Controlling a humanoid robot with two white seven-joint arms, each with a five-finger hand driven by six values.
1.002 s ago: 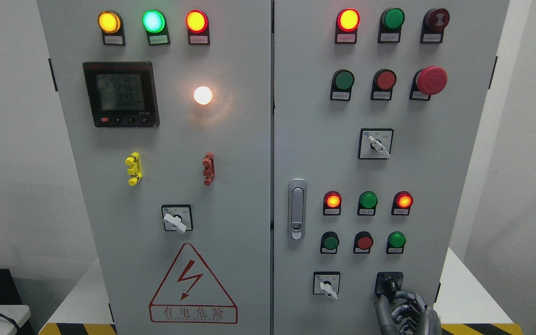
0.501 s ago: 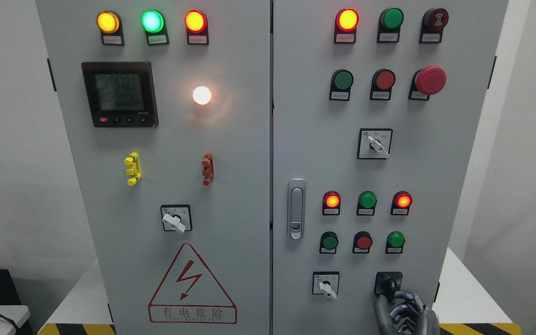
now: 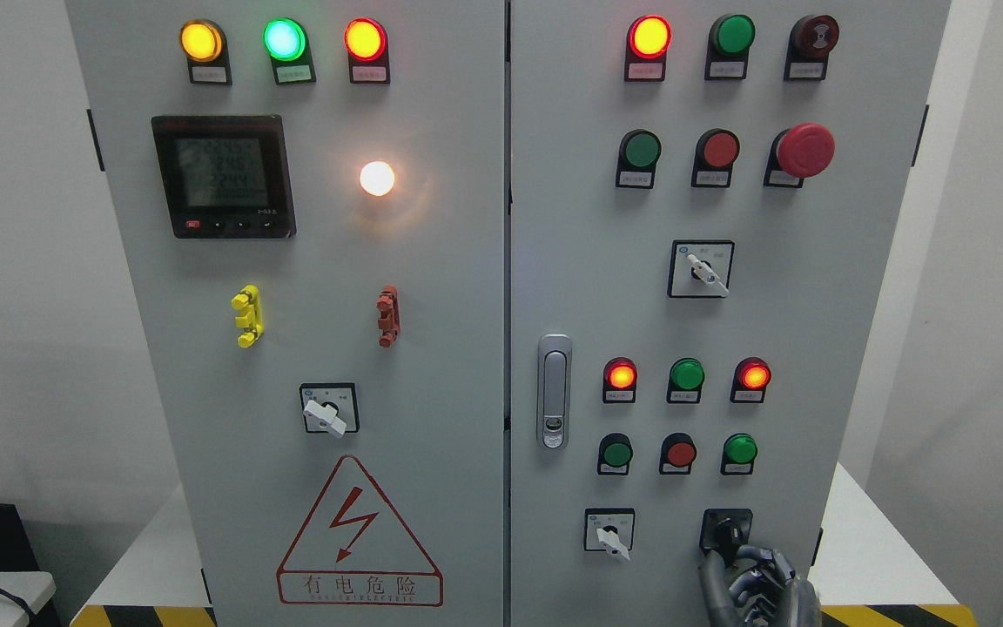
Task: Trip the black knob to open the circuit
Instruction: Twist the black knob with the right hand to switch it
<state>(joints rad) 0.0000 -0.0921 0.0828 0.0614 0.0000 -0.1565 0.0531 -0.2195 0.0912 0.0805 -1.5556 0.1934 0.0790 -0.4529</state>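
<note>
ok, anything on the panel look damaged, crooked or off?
Nothing stands out. Lamps, pushbuttons, the red emergency stop and the door handle sit straight and intact. The right hand is at the black knob, lower right.

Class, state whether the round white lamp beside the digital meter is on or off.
On: the white lamp glows brightly and casts a warm halo on the grey cabinet door.

Electrical test room: grey control cabinet (image 3: 432,348).
</note>
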